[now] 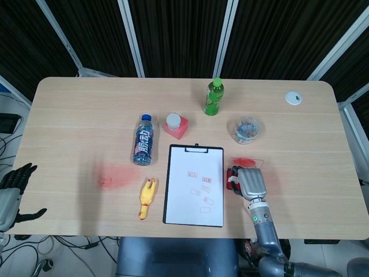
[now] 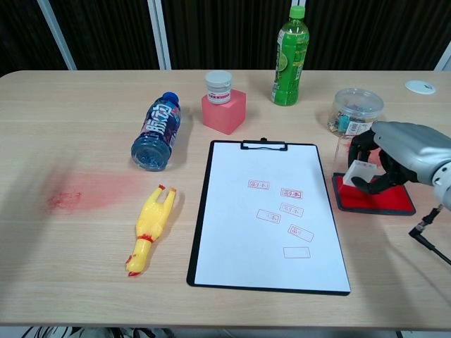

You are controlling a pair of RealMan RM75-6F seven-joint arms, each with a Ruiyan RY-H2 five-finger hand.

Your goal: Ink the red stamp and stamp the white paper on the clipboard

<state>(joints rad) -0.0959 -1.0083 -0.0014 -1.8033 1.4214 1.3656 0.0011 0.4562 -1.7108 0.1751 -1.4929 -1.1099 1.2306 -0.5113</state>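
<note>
My right hand (image 2: pixel 402 156) grips the stamp (image 2: pixel 359 173), whose white-labelled side faces the camera. It holds the stamp just above the red ink pad (image 2: pixel 384 202) at the table's right. In the head view that same right hand (image 1: pixel 249 182) covers most of the ink pad (image 1: pixel 233 172). Left of the pad lies the black clipboard (image 2: pixel 201 232) with white paper (image 2: pixel 239 232) that bears several red stamp marks. The clipboard's white paper (image 1: pixel 184 196) also shows in the head view. My left hand (image 1: pixel 12 193) hangs off the table's front left corner, fingers spread and holding nothing.
A blue bottle (image 2: pixel 156 130) lies left of the clipboard, with a yellow rubber chicken (image 2: pixel 149 227) in front of it. A pink block with a white jar (image 2: pixel 223 102), a green bottle (image 2: pixel 289 58) and a clear tub (image 2: pixel 356 109) stand behind. A red ink smear (image 2: pixel 84 191) marks the left.
</note>
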